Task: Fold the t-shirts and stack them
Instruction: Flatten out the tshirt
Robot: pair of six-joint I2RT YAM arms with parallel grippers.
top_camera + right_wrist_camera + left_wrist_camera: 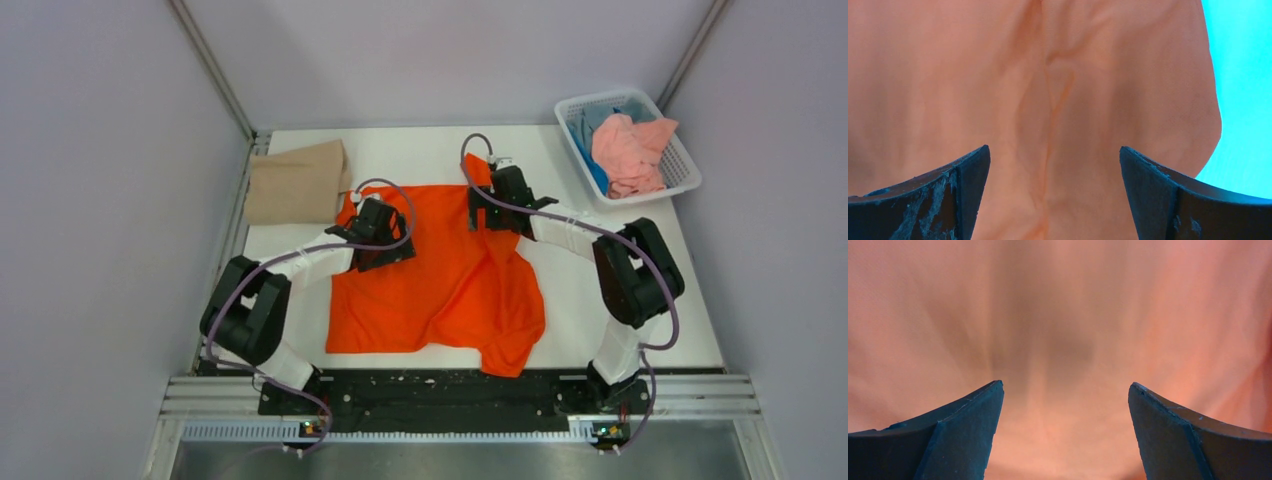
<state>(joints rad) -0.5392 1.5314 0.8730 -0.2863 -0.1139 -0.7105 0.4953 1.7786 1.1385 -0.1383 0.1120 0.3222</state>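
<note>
Much of the middle of the white table (430, 150) is being covered by the orange t-shirt (440, 285), which is lying spread but rumpled, its near right corner bunched toward the near edge. A tan t-shirt (295, 182) is lying folded at the far left, just beside the orange one. The white basket (596, 97) at the far right is holding a salmon-pink t-shirt (630, 155) over a blue t-shirt (597, 175). The left gripper (1065, 386) and the right gripper (1054, 148) are both being held wide apart with nothing between the fingers, over the orange shirt's far left and far right parts. Risk is being judged as follows: jaws closed on a crease rather than an edge would lift a pinched ridge and skew the fold, and uneven pulling could drag cloth into the tan shirt. Only the overhead view is showing the layout. Only the right wrist view is showing a lengthwise wrinkle and the shirt's rounded edge. Contact with the cloth cannot be told.
</note>
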